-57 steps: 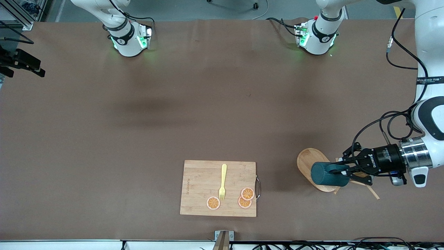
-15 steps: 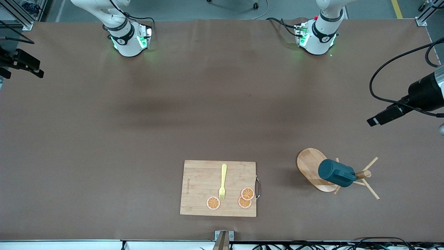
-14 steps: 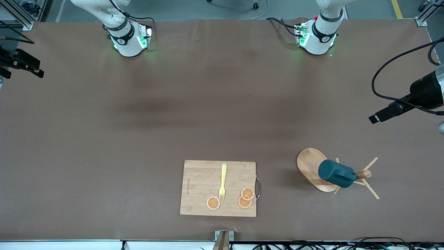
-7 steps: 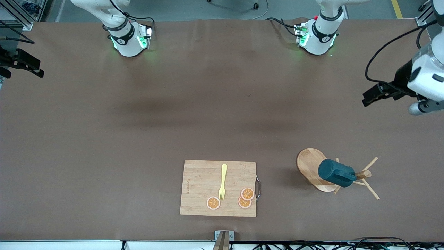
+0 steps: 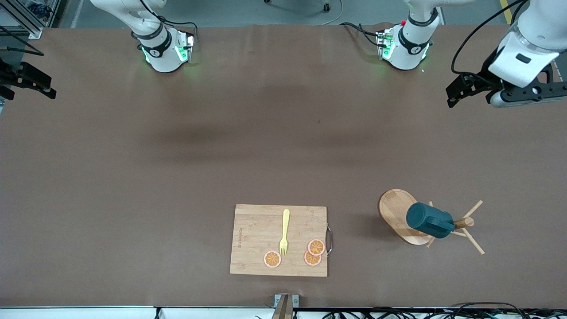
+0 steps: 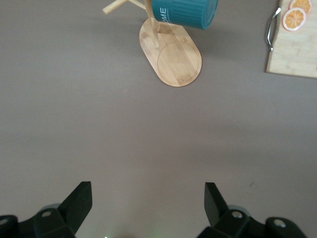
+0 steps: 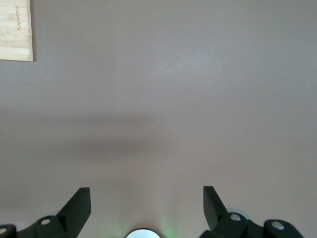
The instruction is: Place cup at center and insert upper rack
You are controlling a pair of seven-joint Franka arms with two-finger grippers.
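The dark teal cup [image 5: 429, 220] hangs tilted on the upper rack, against its post and pegs [image 5: 470, 220]. The rack's oval wooden base [image 5: 393, 207] rests on the table toward the left arm's end. In the left wrist view the cup [image 6: 184, 12] and the rack's base [image 6: 174, 55] show far off. My left gripper [image 5: 458, 88] hovers open over bare table at the left arm's end, well away from the rack; the left gripper [image 6: 147, 198] holds nothing. My right gripper [image 7: 147, 198] is open and empty over bare table, at the left edge of the front view.
A bamboo cutting board [image 5: 252, 241] with a yellow fork [image 5: 284, 230] and orange slices [image 5: 315, 247] lies near the front edge. Its metal handle [image 5: 329, 239] faces the rack. My right gripper juts in at the right arm's end.
My left gripper has let go of the cup and drawn away from the rack toward the robots' bases. The cup and rack have stayed put. The right arm has not moved.
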